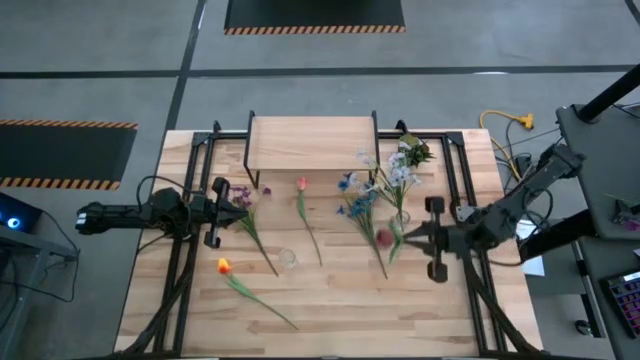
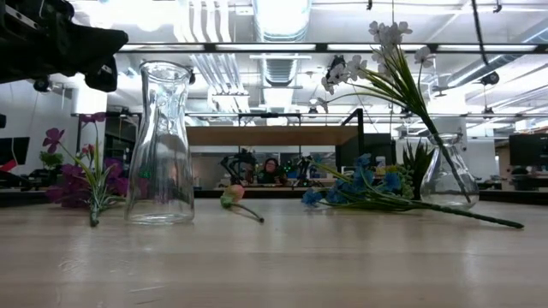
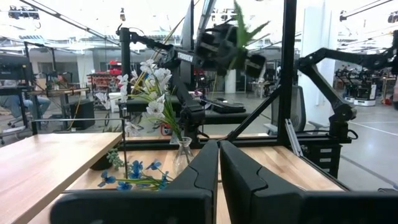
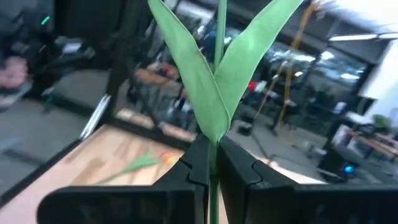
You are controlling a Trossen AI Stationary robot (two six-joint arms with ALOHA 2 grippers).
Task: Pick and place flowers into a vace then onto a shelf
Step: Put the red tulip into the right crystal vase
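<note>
We count two glass vases: an empty one (image 1: 288, 259) near the middle of the table (image 1: 330, 310), and one (image 1: 401, 218) holding white blooms (image 1: 398, 172). Loose flowers lying flat: one purple (image 1: 243, 200), one pink (image 1: 302, 185), one orange (image 1: 224, 266), and a blue bunch (image 1: 356, 198) we can't split into single stems. One dark red bloom (image 1: 384, 237) too. One shelf (image 1: 313, 142), two arms, so two tools.
</note>
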